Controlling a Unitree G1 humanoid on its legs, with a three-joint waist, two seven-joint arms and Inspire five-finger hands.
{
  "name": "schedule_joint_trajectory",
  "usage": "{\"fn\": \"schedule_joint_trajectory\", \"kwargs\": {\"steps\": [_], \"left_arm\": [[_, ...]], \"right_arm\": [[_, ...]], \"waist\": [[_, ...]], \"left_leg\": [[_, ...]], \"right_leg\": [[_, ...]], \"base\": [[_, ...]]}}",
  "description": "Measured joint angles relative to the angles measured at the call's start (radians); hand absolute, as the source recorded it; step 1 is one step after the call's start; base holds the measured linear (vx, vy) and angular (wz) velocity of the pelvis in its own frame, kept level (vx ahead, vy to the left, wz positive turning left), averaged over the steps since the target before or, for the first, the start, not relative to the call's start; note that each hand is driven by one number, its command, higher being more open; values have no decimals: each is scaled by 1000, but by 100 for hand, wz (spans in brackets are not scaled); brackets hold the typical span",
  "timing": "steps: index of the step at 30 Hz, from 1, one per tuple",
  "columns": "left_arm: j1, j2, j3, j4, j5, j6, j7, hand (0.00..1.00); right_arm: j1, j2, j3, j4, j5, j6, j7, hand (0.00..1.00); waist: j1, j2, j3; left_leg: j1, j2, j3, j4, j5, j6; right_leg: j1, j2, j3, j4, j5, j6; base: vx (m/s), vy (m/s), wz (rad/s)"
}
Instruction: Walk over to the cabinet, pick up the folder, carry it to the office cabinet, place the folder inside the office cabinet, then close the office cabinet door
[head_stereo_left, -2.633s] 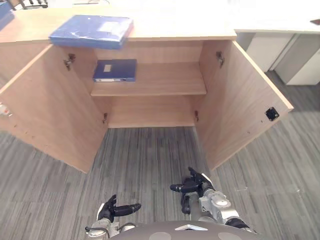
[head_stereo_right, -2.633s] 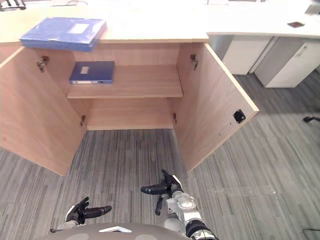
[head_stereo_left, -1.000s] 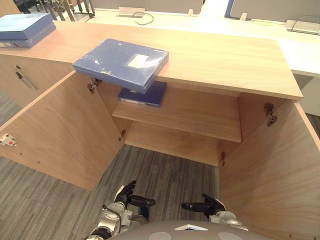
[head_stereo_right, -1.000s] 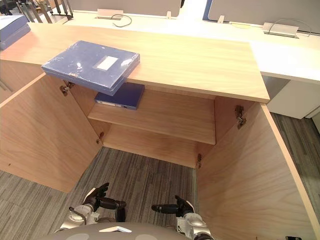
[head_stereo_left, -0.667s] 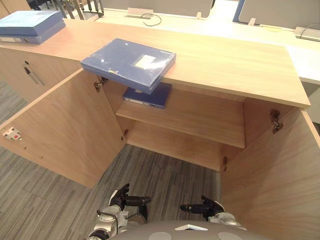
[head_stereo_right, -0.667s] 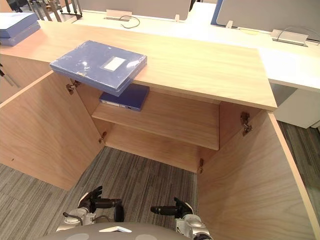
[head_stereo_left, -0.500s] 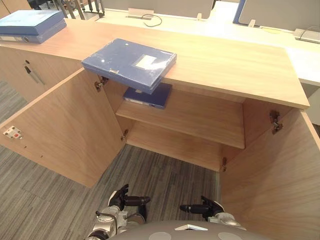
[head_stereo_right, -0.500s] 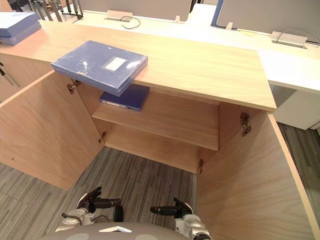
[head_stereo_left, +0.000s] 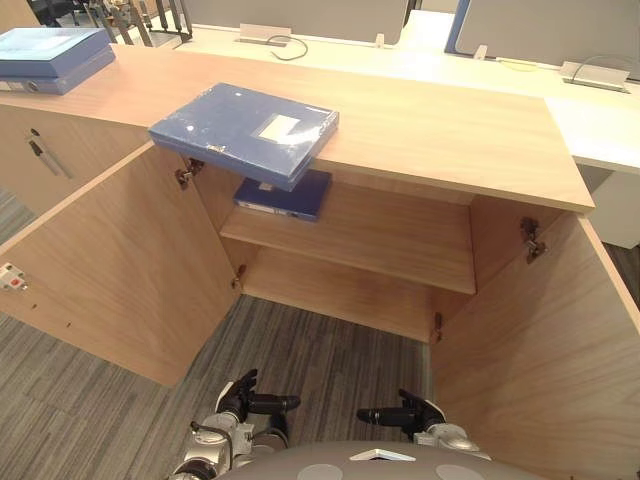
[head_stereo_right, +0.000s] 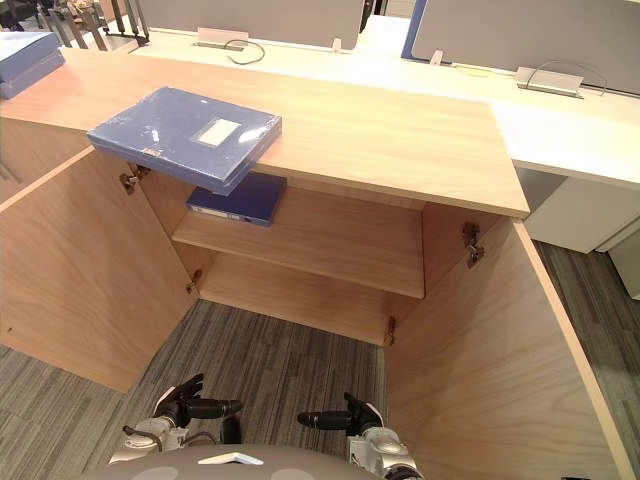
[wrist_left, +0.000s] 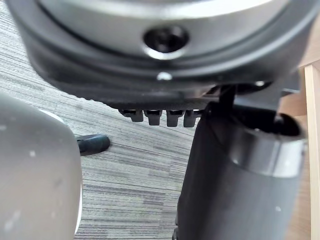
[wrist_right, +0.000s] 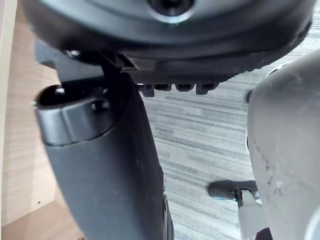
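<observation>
Light wood office cabinet (head_stereo_left: 450, 130): both doors swung wide, left door (head_stereo_left: 110, 270) and right door (head_stereo_left: 540, 340) angled out over the floor. One wooden inner shelf (head_stereo_left: 380, 235) spans the opening.

Grey striped carpet (head_stereo_left: 320, 360) runs from the cabinet's open front towards the camera.

White desk (head_stereo_right: 580, 125) lies behind the cabinet's back edge and runs out past its right end, with grey partition screens (head_stereo_right: 530, 35) standing along the desk's far side.

Large flat blue folder with a pale label (head_stereo_left: 245, 132) lies on the cabinet top near the front left corner, one corner overhanging the front edge. No hand is on it.

Stack of pale blue folders (head_stereo_left: 50, 55) sits on the neighbouring wooden top, beyond the left end.

Smaller dark blue folder (head_stereo_left: 290, 197) lies flat at the left end of the shelf, partly hidden under the overhanging one.

Left hand (head_stereo_left: 238, 398) and right hand (head_stereo_left: 420, 412) are low over the carpet, well short of the cabinet, fingers loosely extended, thumbs pointing towards each other, both empty.
</observation>
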Motion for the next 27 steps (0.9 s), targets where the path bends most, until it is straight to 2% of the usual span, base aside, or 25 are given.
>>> {"fn": "schedule_joint_trajectory", "kwargs": {"steps": [11,18,19,21,22,23,24,25,26,27], "left_arm": [[0,7,1,3,0,1,0,100],[0,15,-10,2,0,1,0,100],[0,19,-26,-3,1,0,-2,100],[0,17,-37,-2,8,1,-1,100],[-1,13,-40,-2,19,1,-2,100],[-1,15,-42,-1,27,1,-7,100],[-1,18,-43,0,29,1,-10,100],[-2,24,-54,1,29,2,-12,100],[-1,24,-59,2,29,2,-13,100],[2,14,-59,2,29,2,-14,100]], "right_arm": [[0,0,1,2,0,-1,11,100],[1,5,1,1,-1,0,15,100],[1,5,-2,-1,-2,1,16,100],[2,3,-14,-9,0,2,17,100],[7,-2,-31,-25,-1,0,18,100],[17,-1,-54,-42,2,0,19,100],[22,-1,-65,-47,3,0,20,100],[35,0,-88,-63,4,-1,21,100],[46,-4,-102,-72,9,-2,21,100],[55,-12,-119,-73,24,-5,20,100]], "waist": [[-1,-11,-11],[-6,-22,-16],[-7,-25,-16],[-12,-22,-15],[-14,-13,-10],[-14,-16,-5],[-14,-21,-1],[-14,-23,8],[-16,-23,8],[-20,-14,9]], "left_leg": [[-19,-2,3,0,-8,-7],[-18,-4,41,0,-40,-10],[-16,-13,46,0,-56,3],[-9,-22,46,1,-68,15],[9,-20,46,1,-75,26],[41,-24,47,4,-86,36],[60,-30,46,5,-93,41],[97,-37,44,5,-104,54],[127,-41,44,6,-111,68],[161,-42,51,7,-123,82]], "right_leg": [[-12,1,0,-12,0,1],[-42,-11,38,3,3,8],[-62,-25,56,33,-5,27],[-96,-40,72,118,-14,44],[-151,-48,102,252,-15,47],[-221,-65,141,440,4,69],[-256,-75,160,532,29,74],[-325,-91,196,691,111,22],[-355,-97,211,771,194,-20],[-381,-110,210,850,223,-48]], "base": [[26,-7,-1],[18,22,-17],[50,79,-26],[30,106,-21],[-54,192,-10],[-69,214,-5],[-100,214,7],[-115,174,11],[-149,225,11],[-88,172,3]]}}
